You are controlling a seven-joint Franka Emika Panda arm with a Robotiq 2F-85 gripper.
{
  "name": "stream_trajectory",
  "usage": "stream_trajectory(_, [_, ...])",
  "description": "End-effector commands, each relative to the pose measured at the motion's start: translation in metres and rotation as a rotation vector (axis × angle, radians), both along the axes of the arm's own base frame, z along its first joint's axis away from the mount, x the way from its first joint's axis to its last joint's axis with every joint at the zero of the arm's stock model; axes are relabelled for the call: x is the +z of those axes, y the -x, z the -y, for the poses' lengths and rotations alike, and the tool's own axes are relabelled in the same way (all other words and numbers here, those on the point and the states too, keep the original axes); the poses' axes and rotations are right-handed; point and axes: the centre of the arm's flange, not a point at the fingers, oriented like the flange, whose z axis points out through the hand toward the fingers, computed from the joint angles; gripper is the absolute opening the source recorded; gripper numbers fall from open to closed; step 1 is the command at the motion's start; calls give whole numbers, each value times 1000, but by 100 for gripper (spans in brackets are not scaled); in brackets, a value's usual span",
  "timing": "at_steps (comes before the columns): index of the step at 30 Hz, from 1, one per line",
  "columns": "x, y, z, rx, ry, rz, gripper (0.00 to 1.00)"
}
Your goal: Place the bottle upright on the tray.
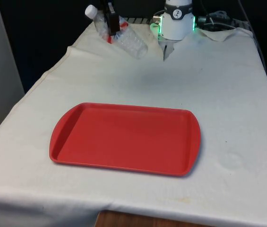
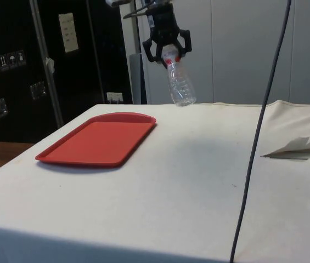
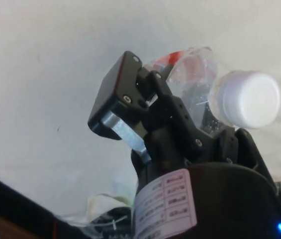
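Nearest the front camera, a red tray (image 1: 124, 139) is seen lying flat on the white cloth (image 1: 228, 94) of the table, close to the table's near edge and somewhat towards the front view's left. Its surface is bare, and its long sides are set along the near edge. In the side view the tray (image 2: 97, 139) is found near the table's corner beside the dark cabinets (image 2: 23, 66).

A clear plastic bottle (image 1: 124, 37) with a white cap (image 1: 91, 10) and a red band (image 1: 108, 38) around its body is held in the air above the far end of the table, towards the front view's left corner and well apart from the tray. It is carried tilted, with the cap uppermost and the base pointing down and towards the front view's right. In the side view the bottle (image 2: 180, 82) is shown hanging clear of the cloth, its base lower than its neck.

The black gripper (image 1: 110, 19) is clamped on the bottle at the red band, well below the cap. In the side view the gripper (image 2: 166, 46) is seen with its fingers closed about the upper part of the bottle. In the wrist view the cap (image 3: 248, 98) is seen beside one finger (image 3: 125, 89), with the body of the bottle (image 3: 197, 64) pressed between the fingers.

A dark cable (image 2: 259, 131) is seen hanging down across the side view.
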Motion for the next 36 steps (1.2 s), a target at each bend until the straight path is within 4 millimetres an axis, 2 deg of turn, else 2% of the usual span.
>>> stream_trajectory(1, [1, -2, 0, -5, 18, 17, 33])
stream_trajectory(13, [0, -9, -4, -17, 67, 60, 33])
stream_trajectory(19, [1, -23, -9, -31, 120, 114, 33])
stream_trajectory(22, [0, -24, -11, -29, 117, 114, 33])
stream_trajectory(36, [2, -44, -32, -40, 200, 199, 33])
